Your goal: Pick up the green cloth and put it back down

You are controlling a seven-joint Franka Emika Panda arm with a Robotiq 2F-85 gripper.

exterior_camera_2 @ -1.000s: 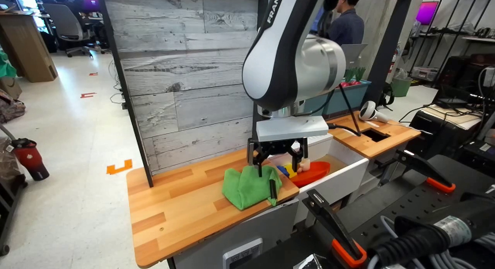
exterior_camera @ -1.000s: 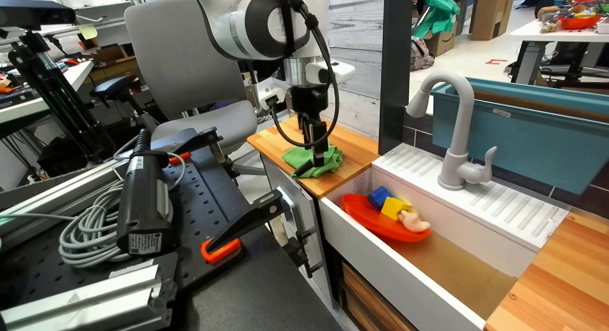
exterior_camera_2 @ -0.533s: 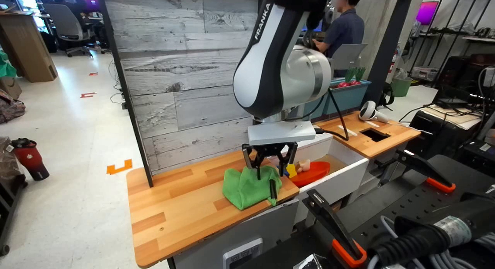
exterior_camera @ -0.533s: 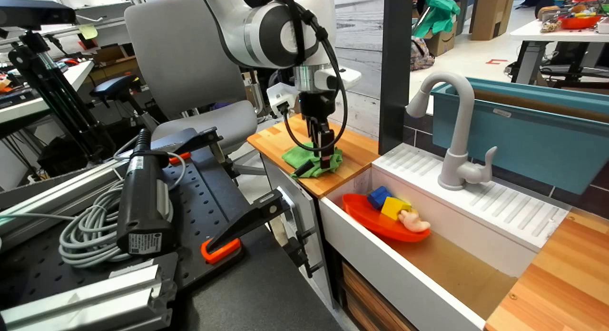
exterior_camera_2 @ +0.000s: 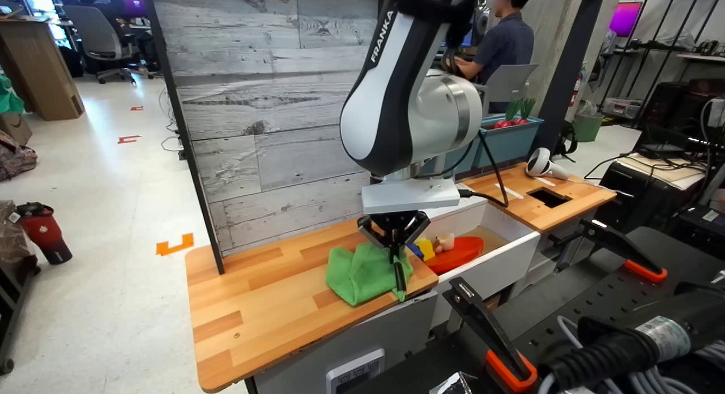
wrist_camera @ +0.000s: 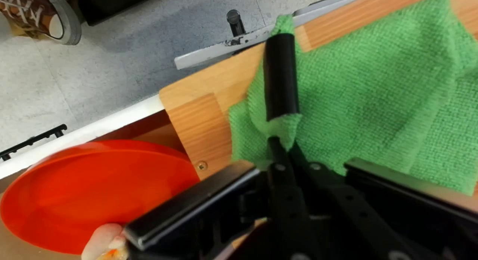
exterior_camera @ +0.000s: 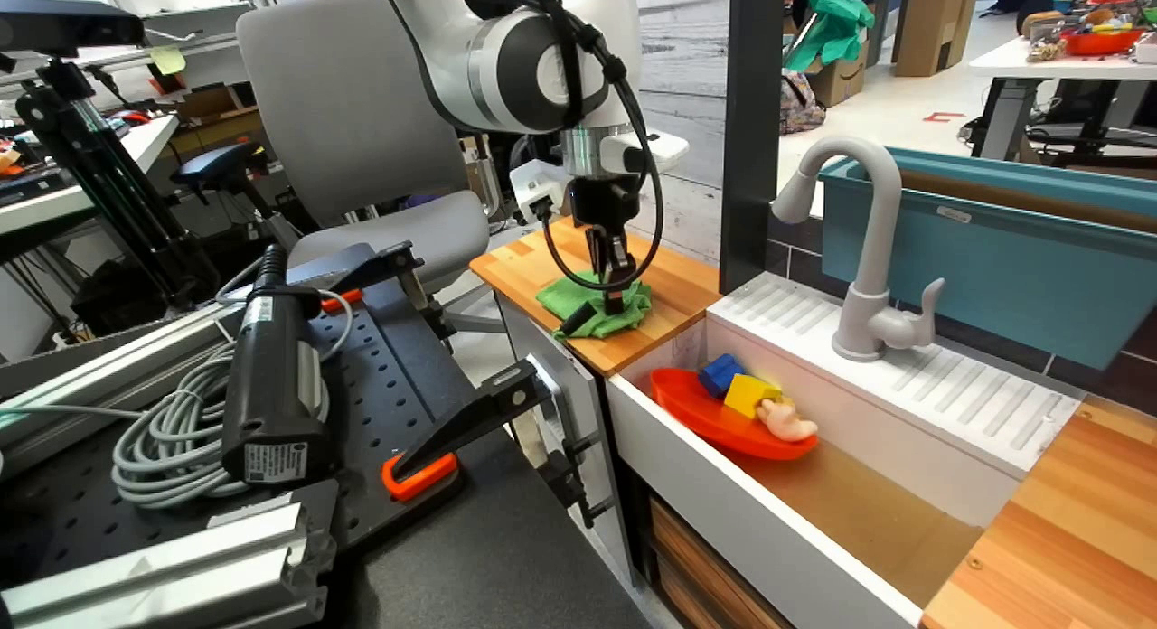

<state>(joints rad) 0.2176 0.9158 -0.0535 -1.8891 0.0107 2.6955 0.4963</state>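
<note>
The green cloth (wrist_camera: pixel 373 88) lies crumpled on the wooden counter's end beside the sink, seen in all views. A short black tube (wrist_camera: pixel 281 77) rests on it, with a fold of cloth over the tube's lower end. My gripper (wrist_camera: pixel 284 143) points down at the cloth, its fingertips brought together with a pinch of that fold between them. In both exterior views the gripper (exterior_camera_2: pixel 395 251) (exterior_camera: pixel 615 302) stands low over the cloth (exterior_camera_2: pixel 357 272) (exterior_camera: pixel 574 296), right by the tube (exterior_camera_2: pixel 400 276). The cloth still rests on the counter; the part behind the fingers is hidden.
The counter (exterior_camera_2: pixel 272 315) is backed by a grey plank wall (exterior_camera_2: pixel 283 99). Next to it is the sink (exterior_camera: pixel 868 484), holding a red bowl (exterior_camera: pixel 678 408), a yellow block (exterior_camera: pixel 750 395) and a blue block (exterior_camera: pixel 720 374). A faucet (exterior_camera: pixel 872 240) rises behind the sink.
The arm has moved a little toward the sink side over the cloth. Wide-open jaws have come together at the fold near the tube. The cloth has hardly shifted.
</note>
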